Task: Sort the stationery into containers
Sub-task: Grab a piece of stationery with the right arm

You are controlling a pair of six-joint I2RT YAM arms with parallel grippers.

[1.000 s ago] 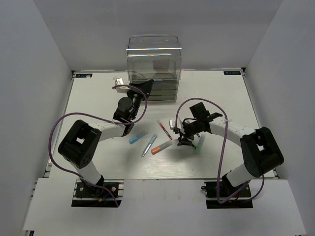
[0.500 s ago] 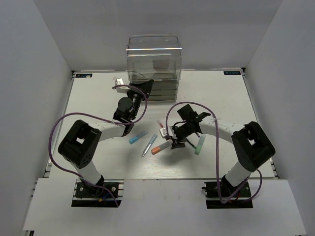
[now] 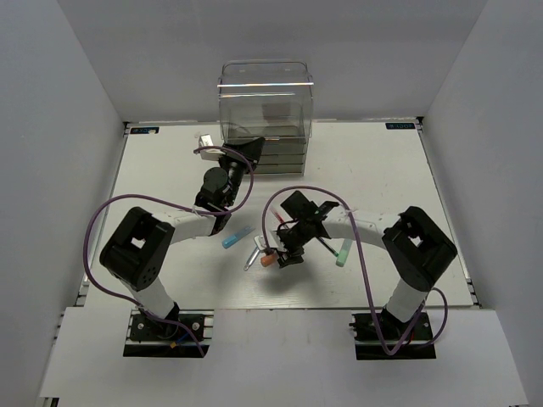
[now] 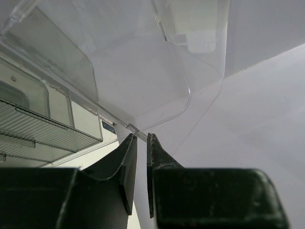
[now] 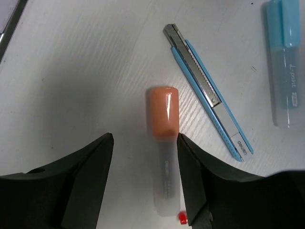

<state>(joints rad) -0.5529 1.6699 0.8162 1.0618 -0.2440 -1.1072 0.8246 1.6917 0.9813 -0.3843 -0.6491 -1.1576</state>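
Observation:
The clear drawer unit [image 3: 265,110] stands at the back centre; in the left wrist view [image 4: 143,71] it fills the left and upper part. My left gripper [image 3: 252,146] [image 4: 141,137] is at its lower left front, fingers pinched on a thin clear drawer lip [image 4: 132,128]. My right gripper [image 3: 273,257] [image 5: 145,138] is open, low over the orange marker [image 3: 267,260] [image 5: 162,114], which lies between the fingers, close to the right one. A silvery-blue utility knife [image 3: 254,253] [image 5: 205,90] and a blue marker [image 3: 237,238] [image 5: 283,62] lie just left.
A mint-green marker [image 3: 344,252] lies right of the right gripper. A red pen [image 3: 277,219] lies just behind it, partly hidden by the arm. Grey-tinted trays [image 4: 43,129] are stacked low in the unit. White walls enclose the table on three sides.
My right gripper has moved left from beside the mint-green marker to over the orange marker. The left arm has not moved.

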